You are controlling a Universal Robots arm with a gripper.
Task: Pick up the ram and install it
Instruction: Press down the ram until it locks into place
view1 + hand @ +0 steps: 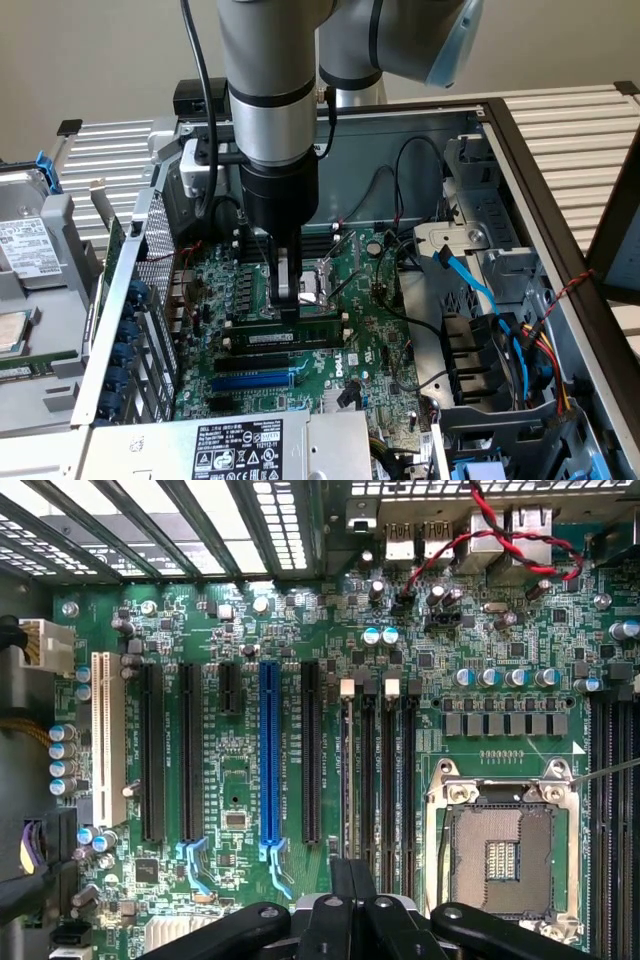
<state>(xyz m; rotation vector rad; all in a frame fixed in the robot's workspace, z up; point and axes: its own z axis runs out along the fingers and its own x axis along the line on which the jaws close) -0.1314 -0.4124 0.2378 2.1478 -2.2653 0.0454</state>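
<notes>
The ram (300, 339) is a long green stick with a white label strip. It stands on edge in a black slot on the motherboard (375, 335), in front of the CPU socket (325, 275). My gripper (288, 312) comes straight down from above with its fingers shut and nothing between them. Its tips are at the ram's top edge near the middle; contact is not clear. In the wrist view my gripper (351, 872) hangs over the row of long black memory slots (385, 770) beside the CPU socket (500, 855).
A blue slot (250, 380) (268, 750) and more black slots lie nearer the power supply (240, 445). Drive cages and bundled cables (500, 330) fill the exterior view's right. The case wall (120, 300) rises on its left. Red-black wires (480, 530) cross near the rear ports.
</notes>
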